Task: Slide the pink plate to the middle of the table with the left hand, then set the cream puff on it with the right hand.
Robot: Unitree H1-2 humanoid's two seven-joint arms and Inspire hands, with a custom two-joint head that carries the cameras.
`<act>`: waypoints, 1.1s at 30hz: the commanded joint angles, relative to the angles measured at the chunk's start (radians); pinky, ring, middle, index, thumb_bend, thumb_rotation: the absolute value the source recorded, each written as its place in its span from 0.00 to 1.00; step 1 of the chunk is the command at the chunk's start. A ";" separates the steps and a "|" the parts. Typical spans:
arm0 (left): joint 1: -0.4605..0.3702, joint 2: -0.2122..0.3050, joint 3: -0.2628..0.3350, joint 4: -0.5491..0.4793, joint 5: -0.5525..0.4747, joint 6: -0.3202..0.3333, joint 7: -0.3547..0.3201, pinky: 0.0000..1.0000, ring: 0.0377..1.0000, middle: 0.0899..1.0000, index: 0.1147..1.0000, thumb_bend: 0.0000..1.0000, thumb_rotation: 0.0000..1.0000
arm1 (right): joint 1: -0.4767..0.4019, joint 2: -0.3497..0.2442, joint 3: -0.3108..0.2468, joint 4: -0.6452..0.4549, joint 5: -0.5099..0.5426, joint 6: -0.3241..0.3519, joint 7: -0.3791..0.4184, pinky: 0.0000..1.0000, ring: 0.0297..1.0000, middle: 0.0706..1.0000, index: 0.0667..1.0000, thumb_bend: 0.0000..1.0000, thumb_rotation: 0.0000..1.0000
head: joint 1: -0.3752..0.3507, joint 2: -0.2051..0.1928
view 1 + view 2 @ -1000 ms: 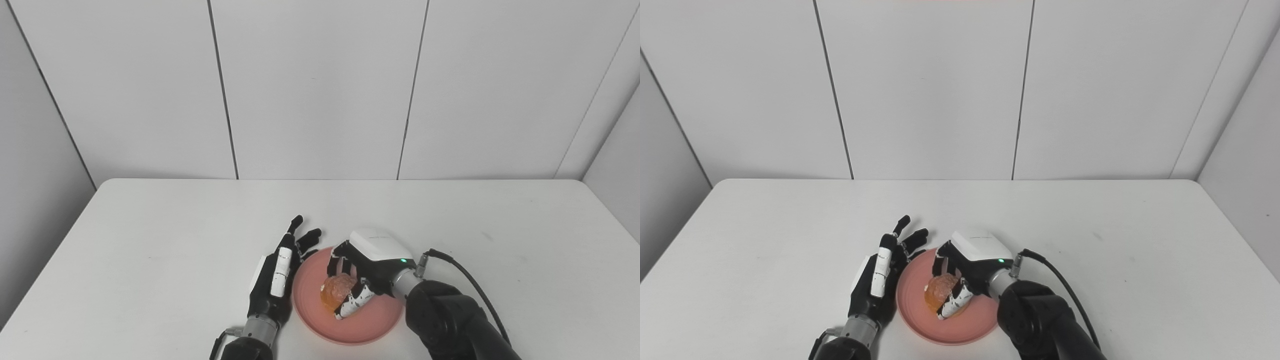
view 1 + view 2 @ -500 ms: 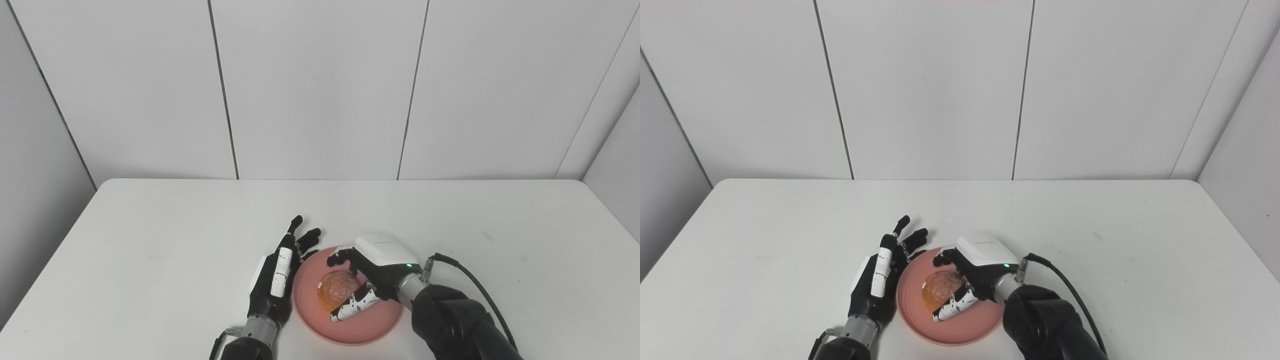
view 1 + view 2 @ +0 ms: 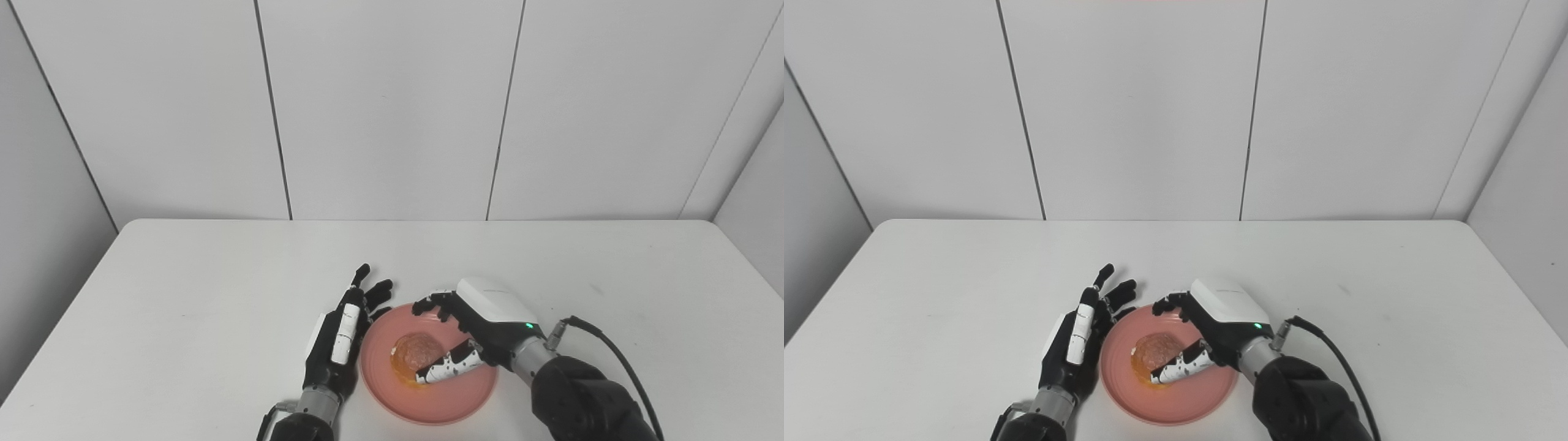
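The pink plate (image 3: 450, 401) lies near the front edge of the white table (image 3: 184, 294), about at its middle. A golden-brown cream puff (image 3: 414, 351) rests on the plate. My right hand (image 3: 481, 324) hovers over the plate's right half, open, its thumb lying just in front of the puff and its fingers spread behind it. My left hand (image 3: 343, 334) stands edge-on along the plate's left rim, fingers straight and apart, holding nothing.
A black cable (image 3: 606, 352) trails from my right wrist over the table. Grey wall panels (image 3: 392, 110) stand behind the table's far edge.
My right hand has let go of the cream puff, opened, and drawn back to the right. The puff now sits on the plate. The left hand has stayed put.
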 commanded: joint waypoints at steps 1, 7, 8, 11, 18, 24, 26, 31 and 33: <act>0.051 0.010 0.011 0.048 -0.007 0.035 0.007 0.82 0.86 0.82 0.93 0.86 0.90 | 0.006 0.012 -0.041 -0.031 0.059 -0.066 -0.082 0.55 0.66 0.71 0.64 0.88 0.29 | -0.002 0.001; 0.052 0.018 0.003 0.060 0.008 0.016 0.006 0.82 0.86 0.82 0.93 0.87 0.92 | 0.101 0.120 -0.198 0.044 0.333 -0.215 -0.289 0.50 0.58 0.63 0.64 0.73 0.57 | -0.006 0.002; 0.052 0.018 0.003 0.060 0.009 0.015 0.007 0.82 0.86 0.82 0.93 0.87 0.92 | 0.107 0.129 -0.211 0.055 0.361 -0.234 -0.306 0.49 0.58 0.62 0.64 0.71 0.60 | -0.006 0.002; 0.054 0.015 0.003 0.066 0.026 -0.016 0.020 0.83 0.87 0.83 0.94 0.88 0.91 | 0.136 0.198 -0.289 0.124 0.520 -0.302 -0.372 0.52 0.60 0.64 0.65 0.72 0.68 | -0.008 0.004; 0.064 0.005 -0.002 0.085 0.133 -0.132 0.124 0.93 0.94 0.93 1.00 0.83 0.92 | 0.174 0.337 -0.461 0.290 0.827 -0.402 -0.483 0.73 0.77 0.77 0.69 0.82 0.86 | -0.009 0.009; 0.072 -0.002 -0.003 0.078 0.171 -0.139 0.178 1.00 1.00 1.00 1.00 0.83 0.94 | 0.192 0.350 -0.481 0.347 0.907 -0.423 -0.506 0.78 0.80 0.78 0.72 0.77 0.94 | -0.007 0.013; 0.074 -0.008 0.000 0.077 0.190 -0.138 0.205 1.00 1.00 1.00 1.00 0.82 0.94 | 0.201 0.351 -0.478 0.358 0.920 -0.428 -0.511 0.79 0.80 0.78 0.73 0.76 0.95 | -0.005 0.015; 0.074 -0.010 0.005 0.073 0.212 -0.126 0.247 1.00 1.00 1.00 1.00 0.86 0.95 | 0.219 0.358 -0.472 0.391 0.935 -0.473 -0.522 0.79 0.80 0.78 0.73 0.75 0.93 | -0.011 0.020; 0.073 -0.008 0.006 0.075 0.217 -0.125 0.254 1.00 1.00 1.00 1.00 0.87 0.95 | 0.227 0.357 -0.467 0.404 0.935 -0.490 -0.523 0.82 0.82 0.79 0.74 0.76 0.93 | -0.014 0.022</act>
